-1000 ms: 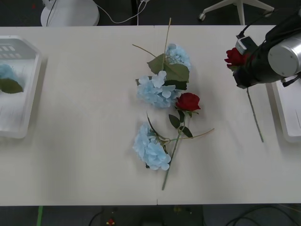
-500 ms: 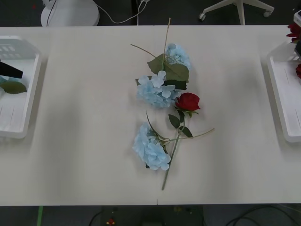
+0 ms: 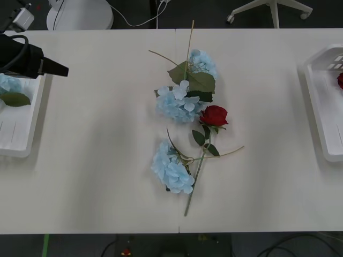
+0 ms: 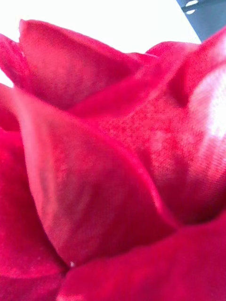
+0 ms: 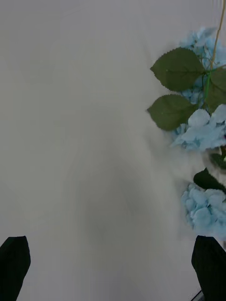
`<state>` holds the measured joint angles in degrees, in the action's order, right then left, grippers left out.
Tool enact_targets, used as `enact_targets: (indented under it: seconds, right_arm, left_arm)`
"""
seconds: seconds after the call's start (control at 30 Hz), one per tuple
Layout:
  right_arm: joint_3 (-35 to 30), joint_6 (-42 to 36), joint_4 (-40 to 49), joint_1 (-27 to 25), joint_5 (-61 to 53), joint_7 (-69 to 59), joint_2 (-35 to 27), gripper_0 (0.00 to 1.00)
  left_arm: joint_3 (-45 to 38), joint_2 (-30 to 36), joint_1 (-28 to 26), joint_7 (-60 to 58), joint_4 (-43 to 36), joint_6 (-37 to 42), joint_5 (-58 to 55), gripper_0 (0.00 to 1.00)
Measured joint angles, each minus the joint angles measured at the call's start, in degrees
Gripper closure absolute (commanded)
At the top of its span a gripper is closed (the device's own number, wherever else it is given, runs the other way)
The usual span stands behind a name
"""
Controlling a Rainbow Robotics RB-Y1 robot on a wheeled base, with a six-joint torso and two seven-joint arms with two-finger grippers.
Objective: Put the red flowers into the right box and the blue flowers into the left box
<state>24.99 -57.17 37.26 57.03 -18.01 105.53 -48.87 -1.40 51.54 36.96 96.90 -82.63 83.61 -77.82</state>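
One red flower (image 3: 214, 115) lies at the table's centre, its stem running toward the near edge. Three blue flowers sit around it: one at the back (image 3: 203, 61), one in the middle (image 3: 179, 103), one nearer (image 3: 172, 170). My left gripper (image 3: 62, 70) hovers by the left box (image 3: 21, 144), which holds a blue flower (image 3: 5, 83). In the left wrist view its black fingers (image 5: 14, 263) stand open over bare table, the blue flowers (image 5: 202, 134) off to one side. The right box (image 3: 321, 107) holds a red bloom (image 3: 340, 80). Red petals (image 4: 113, 164) press close against the right wrist camera.
A white round base (image 3: 80, 13) and chair legs (image 3: 268, 10) stand on the floor beyond the table's far edge. Bare tabletop stretches between the boxes and the central pile.
The right arm carried a red flower off to the right and left the front view; its petals press against the right wrist camera. The left arm has come in over the left box.
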Motion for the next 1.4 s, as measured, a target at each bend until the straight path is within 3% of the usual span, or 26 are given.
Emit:
enact_targets:
  seconds: [0.1,0.27,0.53,0.67,0.8,0.97,1.1,1.23,1.4]
  right_arm:
    - [0.0,1.7,-3.0,0.0,1.4,-0.1,1.9,1.0]
    - [0.0,6.2,-7.1,0.0,2.4,-0.2,4.1,0.98]
    - [0.0,11.6,-12.5,0.0,2.3,-0.2,4.8,0.37]
    - [0.0,11.4,-12.6,0.0,-0.3,-0.2,4.8,0.17]
    - [-0.1,6.5,-12.1,0.4,-7.4,-0.2,4.6,0.12]
    - [-1.1,-8.3,-4.3,0.5,-19.0,-0.2,2.4,0.08]
    - [-1.9,-18.4,3.1,0.5,-29.2,-0.9,-0.1,0.05]
    - [-2.2,-26.0,8.3,0.6,-37.8,-9.9,-1.1,0.03]
    - [-2.1,-30.6,19.8,-0.7,-44.5,-23.8,-1.5,0.02]
  left_arm:
    - [1.4,-2.4,1.6,-8.8,-0.3,-0.2,1.8,0.0]
    - [3.2,-7.0,5.0,-10.1,-0.3,-1.6,6.5,0.0]
    - [3.7,-12.9,8.3,-13.8,-0.3,-2.3,13.0,0.0]
    - [3.7,-13.9,8.7,-18.3,-0.3,-1.6,16.7,0.0]
    - [3.6,-13.9,8.7,-18.2,-0.3,2.4,20.5,0.0]
    - [1.5,-13.9,8.7,-13.2,-0.3,8.5,24.9,0.0]
    - [-2.8,-14.3,8.7,3.1,-0.3,12.9,27.3,0.0]
    - [-8.7,-15.4,8.7,21.8,-0.3,16.3,29.6,0.0]
    - [-13.7,-16.2,8.7,33.2,-0.1,18.8,30.2,0.0]
